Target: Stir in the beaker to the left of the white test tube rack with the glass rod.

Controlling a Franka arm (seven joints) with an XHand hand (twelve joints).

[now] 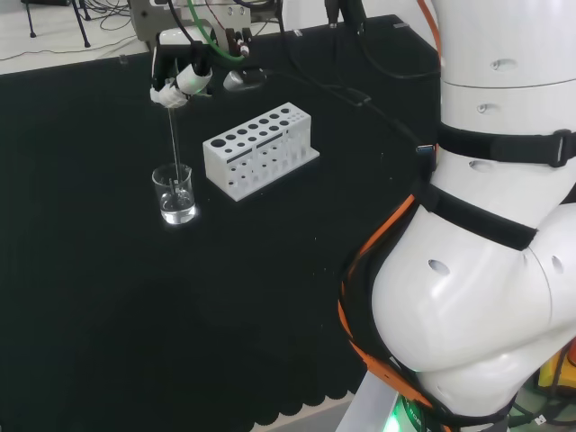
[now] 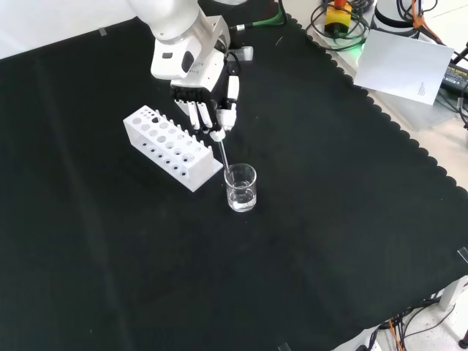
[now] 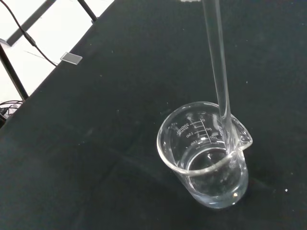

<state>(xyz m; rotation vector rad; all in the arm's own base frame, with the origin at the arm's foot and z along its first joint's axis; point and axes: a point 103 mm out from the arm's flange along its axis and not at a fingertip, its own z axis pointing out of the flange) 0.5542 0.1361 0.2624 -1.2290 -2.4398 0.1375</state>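
A small clear glass beaker [image 1: 175, 194] [image 2: 240, 188] [image 3: 206, 158] stands on the black cloth just left of the white test tube rack [image 1: 259, 148] in the head view. The hand [image 1: 183, 83] [image 2: 212, 99] hangs above the beaker, its fingers curled round the top of a thin glass rod [image 1: 174, 144] [image 2: 223, 152] [image 3: 218, 72]. The rod points down and its lower end is inside the beaker, close to the rim by the spout. The beaker seems to hold a little clear liquid.
The white rack [image 2: 172, 145] has two rows of holes and no tubes in it. In the front view, white paper [image 2: 406, 66] and cables [image 2: 344, 22] lie past the cloth's scalloped edge. The arm's white links [image 1: 486, 225] stand at the head view's right.
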